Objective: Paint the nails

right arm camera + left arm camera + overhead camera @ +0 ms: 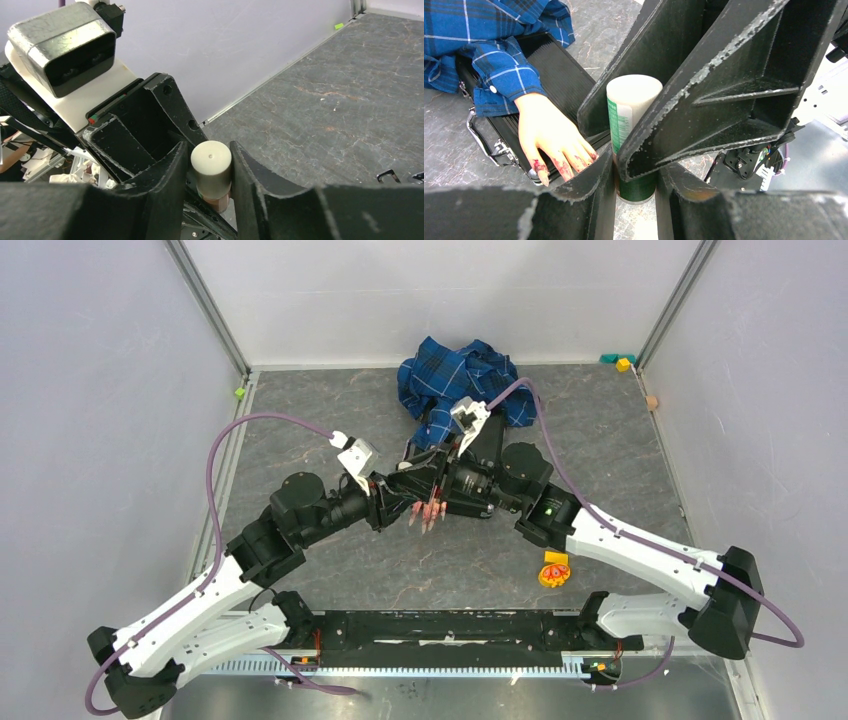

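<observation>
The left fingers (591, 200) clench the green-labelled bottle (621, 120) and the right fingers (165, 185) pinch its white cap (211, 159), so the polish seems not yet opened, while the nails (543, 177), lower left in the left wrist view on the mannequin hand (549, 132), await painting.

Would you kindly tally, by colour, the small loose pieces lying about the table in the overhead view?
Green piece: 1
Teal block: 1
Yellow blocks: 2
Tan block: 1
Orange-and-yellow piece: 1
Total: 6
</observation>
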`<state>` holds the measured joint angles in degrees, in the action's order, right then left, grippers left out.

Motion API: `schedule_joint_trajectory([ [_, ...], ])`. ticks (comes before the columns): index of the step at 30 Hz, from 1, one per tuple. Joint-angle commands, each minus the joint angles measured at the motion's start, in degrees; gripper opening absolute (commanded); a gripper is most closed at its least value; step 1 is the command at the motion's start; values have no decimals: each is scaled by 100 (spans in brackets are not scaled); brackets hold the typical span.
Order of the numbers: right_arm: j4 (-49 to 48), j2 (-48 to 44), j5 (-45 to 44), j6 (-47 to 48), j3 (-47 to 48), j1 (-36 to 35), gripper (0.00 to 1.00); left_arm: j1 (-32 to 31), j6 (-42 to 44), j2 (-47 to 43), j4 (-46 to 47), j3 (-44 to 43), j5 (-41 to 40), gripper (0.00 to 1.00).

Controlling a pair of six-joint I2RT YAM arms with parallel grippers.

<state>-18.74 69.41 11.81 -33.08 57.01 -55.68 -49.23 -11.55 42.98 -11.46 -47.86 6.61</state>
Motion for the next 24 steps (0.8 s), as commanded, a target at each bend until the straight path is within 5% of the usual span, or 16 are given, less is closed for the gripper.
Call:
schedule_joint_trajectory([
  [1,-75,-14,100,68,226,-39,39,53,-198,-46,186,-212,158,2],
  [7,-4,-186,640,483,227,34,5,125,-185,-145,321,-183,559,2],
  [16,-262,-617,2627,1198,258,288,1,160,-275,-76,1094,-112,3244,2],
  [24,-1858,-692,4170,430,70,303,0,160,-679,269,1687,-108,4514,2],
])
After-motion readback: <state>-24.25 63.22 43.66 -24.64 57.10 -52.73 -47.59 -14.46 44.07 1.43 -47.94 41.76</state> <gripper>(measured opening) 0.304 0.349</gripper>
